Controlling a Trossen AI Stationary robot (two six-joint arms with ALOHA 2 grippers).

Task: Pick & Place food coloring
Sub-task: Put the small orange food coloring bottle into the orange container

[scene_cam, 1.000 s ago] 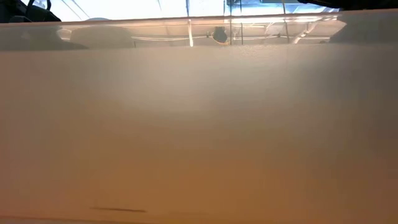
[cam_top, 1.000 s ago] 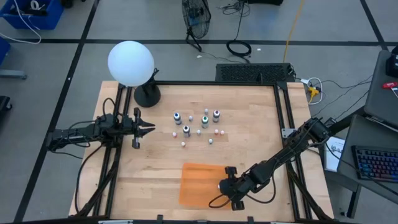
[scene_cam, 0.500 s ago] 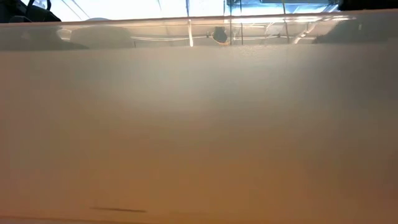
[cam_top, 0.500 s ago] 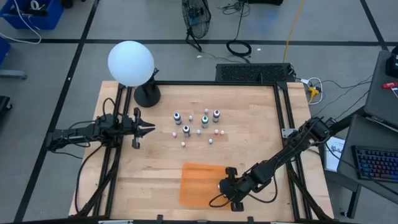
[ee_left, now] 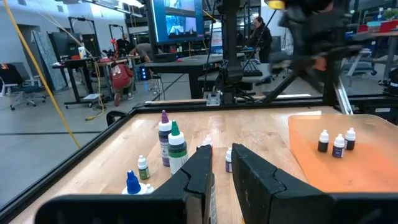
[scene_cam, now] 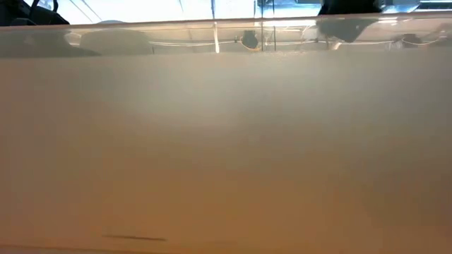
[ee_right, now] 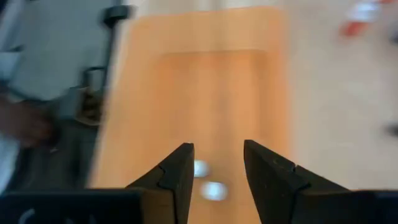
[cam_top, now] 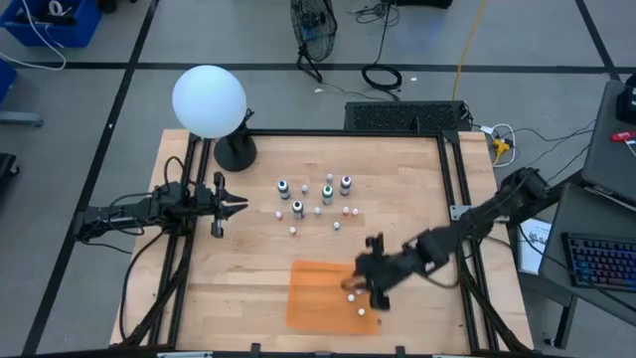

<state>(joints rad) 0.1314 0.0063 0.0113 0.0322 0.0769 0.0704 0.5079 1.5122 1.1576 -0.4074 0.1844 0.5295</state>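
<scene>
Since a second ago my right tool (cam_top: 366, 281) has lifted off the near edge of the orange mat (cam_top: 313, 293) and swung up toward the desk (cam_top: 397, 189) centre; left tool (cam_top: 237, 205) unchanged at the left side, waiting.

Right tool: fingers parted by a narrow gap, nothing between them. Left tool: fingers (ee_left: 202, 174) close together, empty.

Placed so far: three small bottles on the mat (ee_left: 336, 143), standing upright and close together near its right edge, per the left wrist view. Remaining food coloring (cam_top: 316, 202) sits in a loose cluster mid-desk, well apart from the mat.

Risk, my judgement: the cluster is tight, so a parted finger coming down could tip a neighbour; bottles are light and tall for their base. Smooth plastic bodies and tapered dropper tips could slip from a shallow pinch. Round bottles would roll across the bare wood once down.

Materials: mat flat, thin, matte; desk pale grained wood in a dark metal frame.
</scene>
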